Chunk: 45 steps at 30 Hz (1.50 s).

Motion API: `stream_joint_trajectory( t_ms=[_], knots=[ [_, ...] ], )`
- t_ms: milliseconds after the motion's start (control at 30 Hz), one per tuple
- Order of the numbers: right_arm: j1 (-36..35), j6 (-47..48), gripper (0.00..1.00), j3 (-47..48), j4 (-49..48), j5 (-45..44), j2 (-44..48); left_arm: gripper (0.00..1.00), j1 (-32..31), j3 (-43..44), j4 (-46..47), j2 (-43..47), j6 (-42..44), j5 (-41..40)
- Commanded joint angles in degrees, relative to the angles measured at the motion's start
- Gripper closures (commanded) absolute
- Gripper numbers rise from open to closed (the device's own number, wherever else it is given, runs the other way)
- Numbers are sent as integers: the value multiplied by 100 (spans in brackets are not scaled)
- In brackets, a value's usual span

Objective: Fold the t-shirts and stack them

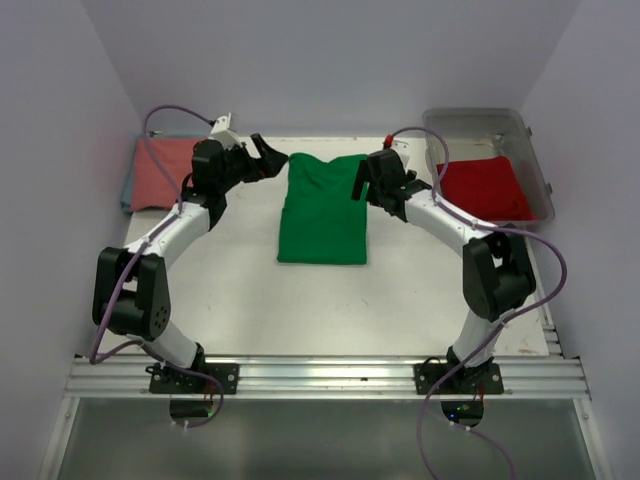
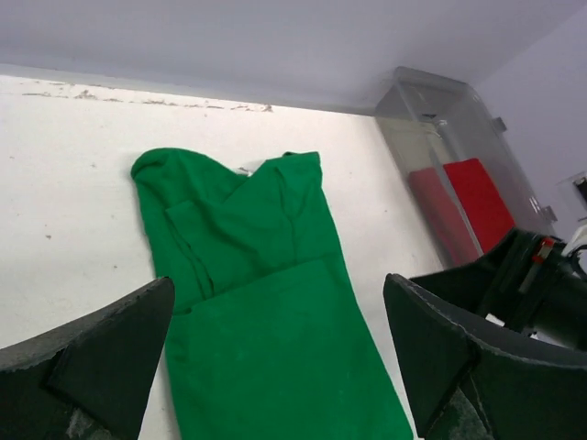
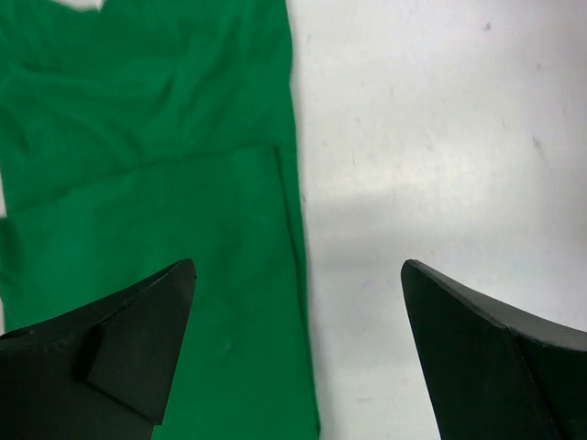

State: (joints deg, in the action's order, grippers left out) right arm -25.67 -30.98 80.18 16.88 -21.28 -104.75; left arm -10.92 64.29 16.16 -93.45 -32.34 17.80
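Green t-shirt (image 1: 322, 208) lay flat mid-tabletop (image 1: 240, 300), nearer the far edge, collar end toward that edge. Sides looked folded in, so it read as a long narrow panel. Cross fold not yet done, by my read.

Left gripper (image 1: 266, 154) hovered just beside the shirt's far-left corner. The right gripper (image 1: 360, 184) hung over its right edge near the far end. Both sets of jaws were spread wide with nothing between them, and neither touched cloth as far as the wrist views showed.

Salmon-pink shirt (image 1: 165, 172) sat at the far-left corner. The red shirt (image 1: 483, 187) was inside the clear bin (image 1: 537, 150) at the far-right corner. Both were well apart from the green one.

Risks from here:
- Collar end was lumpy, layers uneven. A pinch there could catch only the top flap and peel the side fold open.
- If the jaws didn't land level on both corners, one side would lead and the fold would come out skewed.
- Light cloth on what looked like a smooth tabletop: a shallow grab could drag the whole panel instead of lifting its edge.
- The right gripper sat near the clear bin, so a wide swing could clip its wall.
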Motion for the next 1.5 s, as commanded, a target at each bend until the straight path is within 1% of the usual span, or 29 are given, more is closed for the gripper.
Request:
stream_joint_trajectory(
  t_ms=[0, 33, 67, 100, 167, 267, 433, 467, 533, 633, 667, 700, 800, 933, 1000, 1067, 1100, 1133, 1167, 1200, 1233, 1267, 1300, 1333, 1400, 1433, 1467],
  knots=[
    [-87, 119, 1, -792, -510, 150, 674, 0, -51, -416, 125, 169, 52, 118],
    [-96, 101, 1, -915, -519, 211, 762, 0, -60, -470, 28, 169, 113, 83],
    [-105, 92, 2, -1125, -520, 299, 824, 0, -68, -496, -347, 152, 140, 31],
    [-122, 49, 2, -1232, -511, 448, 946, 0, -68, -627, -472, 160, 166, -48],
    [-140, -56, 2, -1556, -563, 624, 1035, 0, -103, -891, -570, 248, 219, -110],
    [-149, -241, 4, -1987, -730, 1019, 1167, 0, -217, -1636, -553, 432, 272, -207],
    [-149, -487, 12, -2594, -1151, 1695, 1368, 0, -262, -2332, -281, 670, 97, 504],
    [-149, -601, 15, -2769, -1196, 1767, 1413, 0, -262, -2516, -150, 748, 61, 644],
    [-149, -681, 18, -2955, -1371, 1994, 1562, 0, -262, -2614, -114, 784, -26, 926],
    [-149, -979, 26, -3280, -1608, 2110, 1694, 0, -262, -2703, 27, 697, -193, 1339],
    [-149, -1032, 30, -3394, -1644, 2319, 1703, 1, -262, -2685, 19, 653, -237, 1444],
    [-149, -1094, 30, -3447, -1662, 2373, 1730, 3, -262, -2676, 10, 592, -273, 1654],
    [-149, -1287, 34, -3702, -1925, 2567, 1791, 8, -262, -2711, 18, 363, -457, 1936],
    [-149, -1463, 37, -3878, -2057, 2655, 1748, 17, -262, -2799, -34, -67, -501, 2078],
    [-149, -1489, 38, -3949, -2075, 2664, 1704, 19, -262, -2852, -122, -191, -484, 2017],
    [-149, -1533, 41, -4019, -2119, 2699, 1668, 20, -262, -2948, -175, -270, -467, 1894],
    [-149, -1542, 44, -4037, -2163, 2647, 1651, 20, -262, -2975, -166, -288, -466, 1876],
    [-149, -1560, 51, -4089, -2189, 2620, 1633, 22, -262, -3001, -79, -357, -466, 1867],
    [-149, -1543, 54, -4090, -2224, 2585, 1616, 23, -262, -3019, -43, -419, -466, 1867],
    [-149, -1534, 60, -4081, -2242, 2541, 1563, 25, -262, -3010, 9, -489, -493, 1859],
    [-157, -1481, 68, -4063, -2294, 2463, 1450, 30, -262, -3010, 227, -638, -510, 1885],
    [-149, -1446, 89, -4046, -2295, 2392, 1388, 33, -262, -3002, 308, -726, -545, 1911],
    [-149, -1402, 97, -4028, -2295, 2331, 1335, 36, -262, -2967, 352, -814, -563, 1937],
    [-149, -1367, 100, -4028, -2304, 2191, 1265, 46, -262, -2932, 466, -946, -563, 1972],
    [-166, -1323, 100, -4063, -2304, 2154, 1281, 61, -262, -2922, 546, -1017, -563, 2034],
    [-210, -1288, 100, -4124, -2295, 2145, 1386, 77, -262, -2940, 554, -1017, -563, 2034],
    [-236, -1279, 100, -4159, -2277, 2145, 1457, 87, -262, -2966, 546, -983, -563, 2026]
  ],
)
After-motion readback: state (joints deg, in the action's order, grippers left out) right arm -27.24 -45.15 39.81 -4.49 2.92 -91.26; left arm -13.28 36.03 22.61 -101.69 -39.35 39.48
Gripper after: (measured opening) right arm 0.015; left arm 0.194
